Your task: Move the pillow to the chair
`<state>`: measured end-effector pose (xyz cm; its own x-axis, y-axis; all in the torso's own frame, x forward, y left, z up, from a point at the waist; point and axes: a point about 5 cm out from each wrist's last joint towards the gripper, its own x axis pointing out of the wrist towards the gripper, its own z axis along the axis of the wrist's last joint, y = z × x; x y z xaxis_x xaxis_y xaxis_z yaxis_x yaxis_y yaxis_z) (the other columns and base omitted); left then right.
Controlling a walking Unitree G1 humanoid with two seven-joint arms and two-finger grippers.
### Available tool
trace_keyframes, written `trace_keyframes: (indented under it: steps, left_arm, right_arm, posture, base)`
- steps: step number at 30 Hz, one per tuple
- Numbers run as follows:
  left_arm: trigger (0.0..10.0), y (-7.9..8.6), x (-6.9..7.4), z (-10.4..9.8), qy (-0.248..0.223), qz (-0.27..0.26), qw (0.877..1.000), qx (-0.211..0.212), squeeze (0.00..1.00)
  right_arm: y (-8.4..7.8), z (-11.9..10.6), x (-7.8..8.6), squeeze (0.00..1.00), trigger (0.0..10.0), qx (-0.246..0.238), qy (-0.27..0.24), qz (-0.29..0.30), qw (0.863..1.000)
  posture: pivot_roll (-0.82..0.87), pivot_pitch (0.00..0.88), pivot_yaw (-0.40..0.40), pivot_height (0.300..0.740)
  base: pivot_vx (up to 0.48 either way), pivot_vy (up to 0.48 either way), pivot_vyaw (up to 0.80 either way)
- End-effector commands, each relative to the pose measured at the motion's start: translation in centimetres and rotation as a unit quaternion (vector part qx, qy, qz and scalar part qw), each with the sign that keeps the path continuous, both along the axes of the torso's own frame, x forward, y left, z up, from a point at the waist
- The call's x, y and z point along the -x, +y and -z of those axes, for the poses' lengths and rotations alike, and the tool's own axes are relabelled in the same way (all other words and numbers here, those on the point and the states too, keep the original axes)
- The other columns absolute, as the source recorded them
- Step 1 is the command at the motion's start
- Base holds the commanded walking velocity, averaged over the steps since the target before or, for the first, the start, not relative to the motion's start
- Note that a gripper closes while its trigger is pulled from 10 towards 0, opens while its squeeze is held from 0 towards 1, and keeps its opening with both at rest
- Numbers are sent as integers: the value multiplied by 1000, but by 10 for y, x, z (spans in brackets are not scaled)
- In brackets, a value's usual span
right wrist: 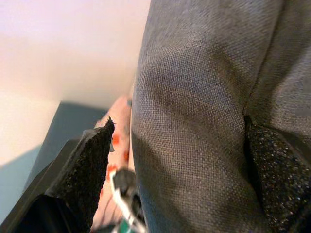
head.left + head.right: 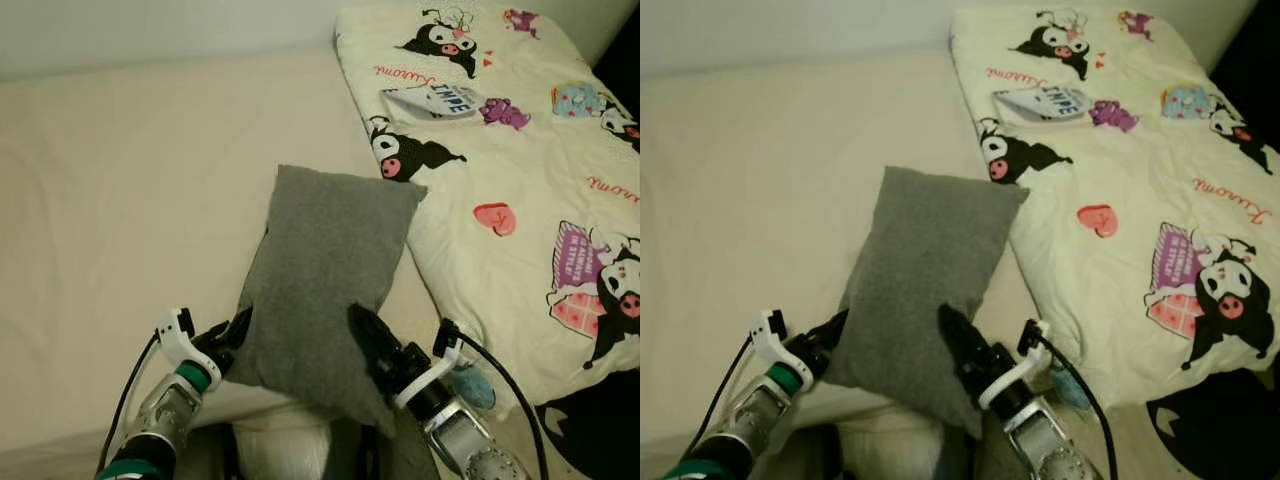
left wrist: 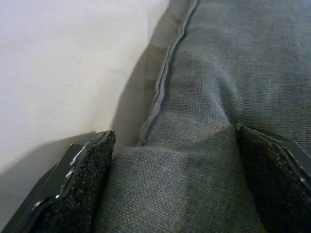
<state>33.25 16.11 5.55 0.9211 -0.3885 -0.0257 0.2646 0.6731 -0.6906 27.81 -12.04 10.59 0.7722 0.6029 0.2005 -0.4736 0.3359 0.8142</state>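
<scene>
Left eye view, grey pillow (image 2: 325, 290) on cream bed (image 2: 120, 200), beside cartoon-print quilt (image 2: 520, 170), pale wall (image 2: 150, 30) behind, left end effector (image 2: 232, 340) and right end effector (image 2: 372, 350) each clamping pillow's near edge.

Bed (image 2: 130, 200) with plain cream sheet; grey pillow (image 2: 325, 280) lies on it near the front edge, just beside a cartoon-printed cream quilt (image 2: 520, 180) on the right

Dim, soft indoor light; head views slightly blurred, grainy.
</scene>
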Motion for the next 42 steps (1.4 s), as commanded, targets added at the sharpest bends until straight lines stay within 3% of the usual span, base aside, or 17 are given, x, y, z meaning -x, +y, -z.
trace_keyframes:
  steps: [1, 2, 3, 4, 5, 6, 7, 8, 9, 13, 14, 16, 17, 26, 32, 42]
  left_arm:
    - [10000, -20, 17, 22, 40, 68, 997, -2, 1000]
    - [10000, -20, 17, 22, 40, 68, 997, -2, 1000]
    - [10000, -25, 20, 25, 45, 93, 995, -13, 1000]
    - [10000, -28, 23, 28, 49, 106, 993, -30, 1000]
    - [10000, -27, 24, 32, 57, 105, 991, -56, 976]
    - [10000, -27, 24, 32, 57, 105, 991, -56, 976]
    - [10000, -26, 25, 33, 62, 97, 991, -73, 788]
    - [10000, -26, 25, 33, 62, 97, 991, -73, 788]
    - [10000, -23, 24, 33, 61, 87, 990, -97, 0]
    - [10000, -24, 23, 33, 59, 88, 990, -96, 0]
    - [3412, -25, 23, 31, 47, 97, 989, -99, 0]
    - [3412, -26, 23, 30, 40, 105, 989, -100, 0]
    - [0, -25, 24, 29, 34, 108, 988, -102, 0]
    - [0, -24, 23, 24, 8, 110, 989, -98, 0]
    - [0, -32, 18, 18, -9, 99, 992, -81, 0]
    - [0, -31, 15, 11, -33, 70, 993, -92, 0]
  right_arm:
    - [26, 6, 13, 1000, 10000, 0, 10, -88, 996]
    - [26, 6, 13, 1000, 10000, 0, 10, -88, 996]
    - [31, 7, 17, 914, 10000, 26, 5, -112, 993]
    - [36, 11, 20, 0, 10000, 60, 3, -127, 990]
    - [40, 18, 22, 0, 10000, 99, 3, -138, 985]
    - [40, 18, 22, 0, 10000, 99, 3, -138, 985]
    - [43, 22, 24, 0, 10000, 124, 3, -150, 981]
    - [43, 22, 24, 0, 10000, 124, 3, -150, 981]
    - [48, 25, 24, 0, 10000, 137, 8, -155, 978]
    - [48, 25, 24, 0, 10000, 137, 11, -156, 978]
    - [50, 28, 23, 0, 0, 143, 15, -157, 977]
    - [51, 30, 23, 0, 0, 149, 18, -160, 976]
    - [52, 34, 22, 0, 0, 163, 20, -162, 973]
    - [54, 44, 14, 0, 0, 205, 26, -154, 966]
    - [52, 54, 6, 0, 0, 282, 13, -136, 950]
    - [53, 50, -1, 0, 0, 276, -7, -118, 954]
  posture:
    - [-207, 369, 82, 617]
    - [-207, 369, 82, 617]
    - [-202, 367, 83, 617]
    - [-200, 366, 83, 617]
    - [-196, 362, 83, 617]
    - [-196, 362, 83, 617]
    - [-191, 360, 81, 617]
    - [-191, 360, 81, 617]
    - [-175, 351, 80, 617]
    - [-160, 339, 82, 617]
    - [-139, 327, 86, 617]
    - [-139, 327, 86, 617]
    - [-121, 307, 92, 617]
    - [-96, 262, 90, 617]
    - [-89, 234, 80, 617]
    - [-50, 182, 74, 617]
  base:
    - [0, 0, 0]
    - [0, 0, 0]
    - [0, 0, 0]
    - [0, 0, 0]
    - [0, 0, 0]
    - [0, 0, 0]
    - [0, 0, 0]
    - [0, 0, 0]
    - [0, 0, 0]
    - [0, 0, 0]
    - [0, 0, 0]
    - [0, 0, 0]
    - [0, 0, 0]
    - [0, 0, 0]
    - [0, 0, 0]
    - [0, 0, 0]
